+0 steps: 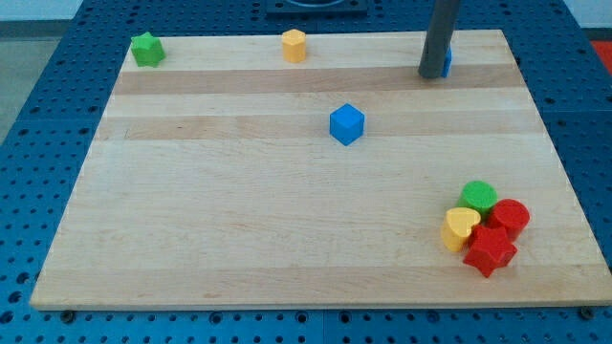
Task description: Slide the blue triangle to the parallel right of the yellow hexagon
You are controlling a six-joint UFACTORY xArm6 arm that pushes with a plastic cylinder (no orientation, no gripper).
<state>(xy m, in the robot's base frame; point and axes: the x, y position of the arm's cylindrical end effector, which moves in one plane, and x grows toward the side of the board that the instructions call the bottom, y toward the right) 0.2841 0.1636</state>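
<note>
The yellow hexagon [294,45] sits near the view's top edge of the wooden board [239,210], a little left of centre. My tip [431,75] rests on the board at the top right. The blue triangle [447,61] is mostly hidden behind the rod; only a thin blue sliver shows at the rod's right side, touching it or very close. The triangle lies to the view's right of the yellow hexagon, at roughly the same height.
A blue cube [347,124] sits mid-board. A green star [147,49] is at the top left corner. At the bottom right, a green cylinder [478,197], red cylinder [510,217], yellow heart [460,228] and red star [490,250] cluster together.
</note>
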